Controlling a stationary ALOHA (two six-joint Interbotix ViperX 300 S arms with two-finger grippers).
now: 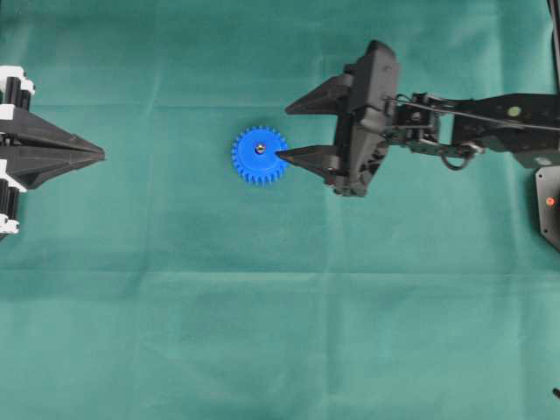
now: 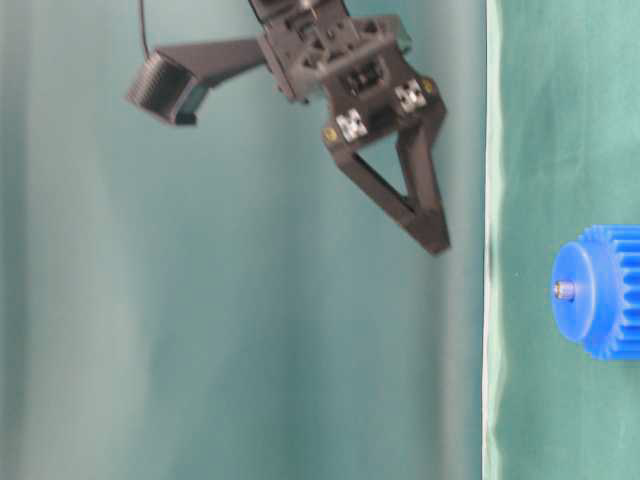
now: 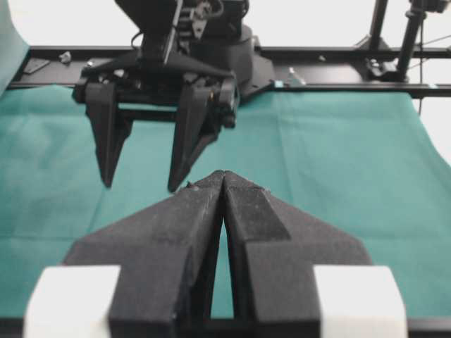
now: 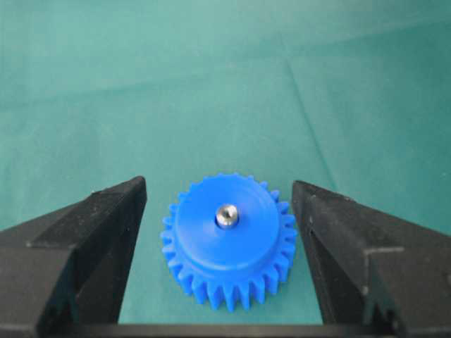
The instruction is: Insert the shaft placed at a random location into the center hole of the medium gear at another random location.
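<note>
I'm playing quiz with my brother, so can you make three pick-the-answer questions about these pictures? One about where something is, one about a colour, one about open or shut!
1. Where is the shaft?
A. Lying on the cloth far from the gear
B. Standing in the gear's center hole
C. Held in the left gripper

2. What colour is the gear?
A. Red
B. Yellow
C. Blue

3. How is the right gripper?
A. Open, holding nothing
B. Shut on the shaft
C. Shut on the gear

Answers:
1 B, the right wrist view shows the shiny pin poking up from the middle of the hub.
2 C, it is bright blue in every view that shows it.
3 A, its fingers stand wide apart with the gear between them, untouched.
</note>
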